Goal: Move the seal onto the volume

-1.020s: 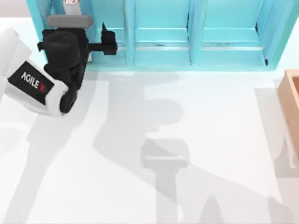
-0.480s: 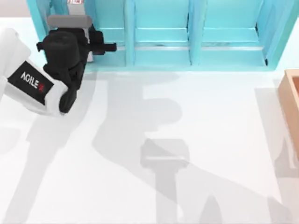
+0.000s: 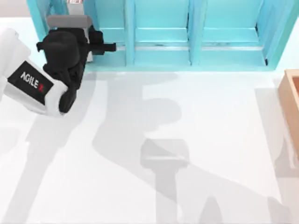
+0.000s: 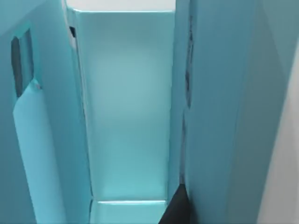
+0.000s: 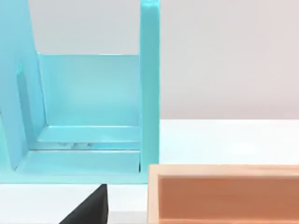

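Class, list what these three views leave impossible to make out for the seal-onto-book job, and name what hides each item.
- Left gripper, top view: its own black wrist covers the fingers at the shelf unit.
- Left shelf compartment's contents, top view: the arm covers them.
- Wooden box, top view: cut off by the right edge.

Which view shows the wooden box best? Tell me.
Right wrist view: the wooden box sits close, back wall and left rim plain. The top view catches a strip at the table's right edge; the left wrist view faces the shelf unit.
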Robot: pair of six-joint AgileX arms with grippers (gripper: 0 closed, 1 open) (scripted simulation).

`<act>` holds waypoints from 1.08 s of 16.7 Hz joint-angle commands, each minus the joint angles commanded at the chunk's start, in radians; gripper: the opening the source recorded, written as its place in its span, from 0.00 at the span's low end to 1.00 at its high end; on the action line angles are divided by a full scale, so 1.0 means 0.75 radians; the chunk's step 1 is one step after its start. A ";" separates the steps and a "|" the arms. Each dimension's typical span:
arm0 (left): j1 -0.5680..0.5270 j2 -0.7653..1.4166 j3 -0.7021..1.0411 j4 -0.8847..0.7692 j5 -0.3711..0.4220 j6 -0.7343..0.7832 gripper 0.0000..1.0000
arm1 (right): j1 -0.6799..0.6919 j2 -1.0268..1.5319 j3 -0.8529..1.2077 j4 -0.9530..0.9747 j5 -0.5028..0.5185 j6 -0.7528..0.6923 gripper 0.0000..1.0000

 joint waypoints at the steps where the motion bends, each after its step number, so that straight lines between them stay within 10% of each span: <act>1: 0.000 0.000 0.000 0.000 0.000 0.000 0.00 | 0.000 0.000 0.000 0.000 0.000 0.000 1.00; 9: -0.036 -0.152 -0.069 -0.099 -0.029 0.001 0.00 | 0.000 0.000 0.000 0.000 0.000 0.000 1.00; 18: -0.181 -1.125 -0.443 -0.631 -0.192 -0.012 0.00 | 0.000 0.000 0.000 0.000 0.000 0.000 1.00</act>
